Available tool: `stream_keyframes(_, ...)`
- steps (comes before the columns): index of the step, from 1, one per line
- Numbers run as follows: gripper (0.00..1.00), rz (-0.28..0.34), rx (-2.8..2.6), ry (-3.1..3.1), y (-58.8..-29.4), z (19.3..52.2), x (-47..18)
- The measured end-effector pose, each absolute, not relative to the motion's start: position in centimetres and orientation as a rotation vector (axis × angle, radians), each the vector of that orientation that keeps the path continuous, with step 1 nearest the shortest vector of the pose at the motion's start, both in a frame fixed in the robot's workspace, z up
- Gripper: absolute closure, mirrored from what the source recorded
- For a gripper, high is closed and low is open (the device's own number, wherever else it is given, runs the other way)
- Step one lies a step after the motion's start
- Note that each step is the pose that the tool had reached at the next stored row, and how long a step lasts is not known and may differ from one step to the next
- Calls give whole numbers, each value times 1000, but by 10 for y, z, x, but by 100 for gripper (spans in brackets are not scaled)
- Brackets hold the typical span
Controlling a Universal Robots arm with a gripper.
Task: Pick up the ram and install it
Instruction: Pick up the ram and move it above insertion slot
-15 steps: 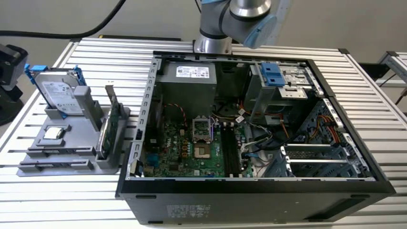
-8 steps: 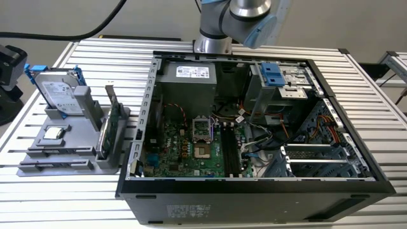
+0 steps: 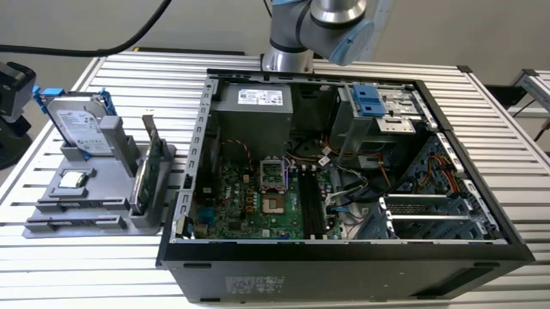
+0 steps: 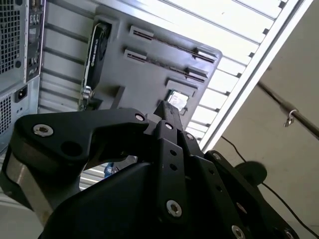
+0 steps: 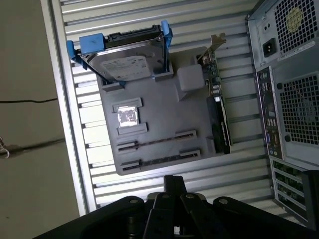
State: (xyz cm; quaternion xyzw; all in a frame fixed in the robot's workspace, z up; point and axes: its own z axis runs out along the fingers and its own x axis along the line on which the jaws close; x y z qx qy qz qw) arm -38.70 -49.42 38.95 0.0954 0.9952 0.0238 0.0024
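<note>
Ram, a thin dark circuit-board stick seen edge-on [image 5: 155, 141], sits in a slot of the grey plastic holder tray [image 5: 159, 114] on the slatted metal counter [image 5: 87, 149], beside the open black computer case [image 3: 344, 251]. The black pincer [image 5: 174, 181] hangs well apart from it; spread or pressed together, I cannot tell.

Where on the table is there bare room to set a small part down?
Bare slats lie on the table at the exterior view's right of the case, and nearer the camera than the gray tray. Between tray and case it is tight; inside the case it is crowded.
</note>
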Motion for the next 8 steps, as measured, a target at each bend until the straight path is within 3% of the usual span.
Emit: stream_keyframes(8, 100, 74, 337, 3117, -494, 389, -387)
